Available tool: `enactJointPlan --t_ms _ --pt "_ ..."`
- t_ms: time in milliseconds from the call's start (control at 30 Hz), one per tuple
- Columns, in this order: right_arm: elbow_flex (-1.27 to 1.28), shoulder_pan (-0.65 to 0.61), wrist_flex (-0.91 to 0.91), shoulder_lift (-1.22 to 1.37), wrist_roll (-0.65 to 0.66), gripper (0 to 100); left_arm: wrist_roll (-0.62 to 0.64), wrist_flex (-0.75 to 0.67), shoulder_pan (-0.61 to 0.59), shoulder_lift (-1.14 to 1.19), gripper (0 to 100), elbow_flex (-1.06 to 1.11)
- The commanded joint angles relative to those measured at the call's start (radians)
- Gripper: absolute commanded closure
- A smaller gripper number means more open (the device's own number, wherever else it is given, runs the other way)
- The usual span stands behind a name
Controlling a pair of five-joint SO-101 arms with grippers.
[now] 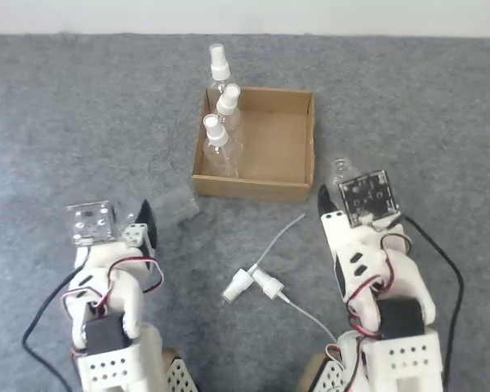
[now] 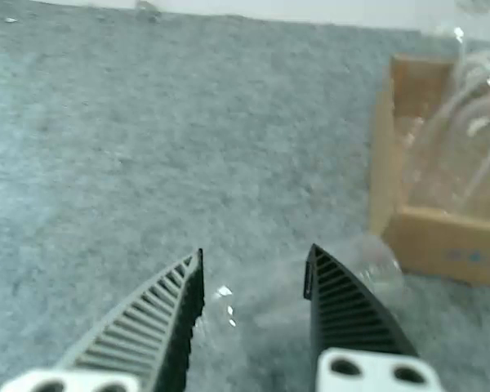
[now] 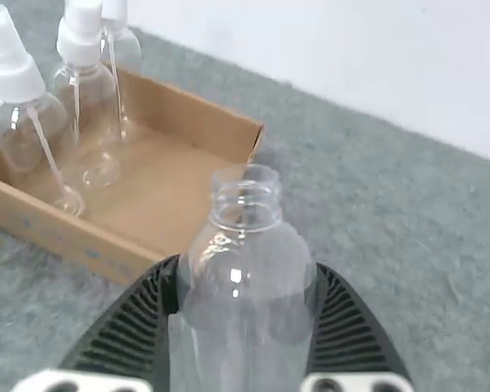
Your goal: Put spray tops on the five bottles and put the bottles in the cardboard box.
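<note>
Grey carpet tabletop. High view: I see brown cardboard box (image 1: 253, 188) holding three clear spray-capped bottles (image 1: 218, 145); two loose white spray tops (image 1: 238, 286) lie before it.
Left wrist: left gripper (image 2: 253, 268) jaws apart, straddling lying clear uncapped bottle (image 2: 260, 309).
Right wrist: right gripper (image 3: 245, 276) clamped on upright open-necked clear bottle (image 3: 245, 216).

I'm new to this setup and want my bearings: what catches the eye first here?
The right hand grips an uncapped bottle upright, just off the near right corner of the cardboard box. Three capped bottles stand inside the box against its left wall, and two loose spray tops lie on the carpet in front of the box.
</note>
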Motion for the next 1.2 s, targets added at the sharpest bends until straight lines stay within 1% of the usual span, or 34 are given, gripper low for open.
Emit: enactJointPlan --t_ms 0,67,133,233,400,433,600,767,833,967,1100,1167 --pt "0.032 0.018 -0.061 -0.085 -0.011 93.9 -0.020 0.046 0.046 -0.015 81 -0.077" --pt "0.058 0.018 -0.062 -0.124 -0.012 93.9 -0.020 0.044 0.057 -0.015 81 -0.082" --pt "0.080 0.018 -0.064 -0.160 -0.046 93.9 -0.021 0.058 0.077 -0.011 81 -0.110" --pt "0.106 0.048 -0.065 -0.213 -0.091 93.9 -0.086 0.140 0.120 -0.011 81 -0.193" --pt "0.172 0.111 -0.153 -0.259 -0.130 93.9 -0.104 0.233 0.213 -0.008 81 -0.302" --pt "0.186 0.114 -0.173 -0.263 -0.133 93.9 -0.109 0.247 0.226 -0.006 81 -0.318" --pt "0.201 0.114 -0.194 -0.265 -0.133 94.0 -0.209 0.311 0.275 -0.006 81 -0.377" --pt "0.203 0.116 -0.196 -0.263 -0.132 94.0 -0.239 0.322 0.321 0.017 81 -0.375" --pt "0.203 0.116 -0.196 -0.263 -0.130 94.0 -0.238 0.319 0.365 0.084 81 -0.381" --pt "0.203 0.116 -0.196 -0.263 -0.129 94.0 -0.215 0.301 0.470 0.298 81 -0.427" --pt "0.203 0.137 -0.196 -0.263 -0.133 94.0 -0.115 0.305 0.555 0.517 81 -0.530" --pt "0.203 0.156 -0.197 -0.263 -0.135 94.0 -0.038 0.307 0.592 0.618 81 -0.576"
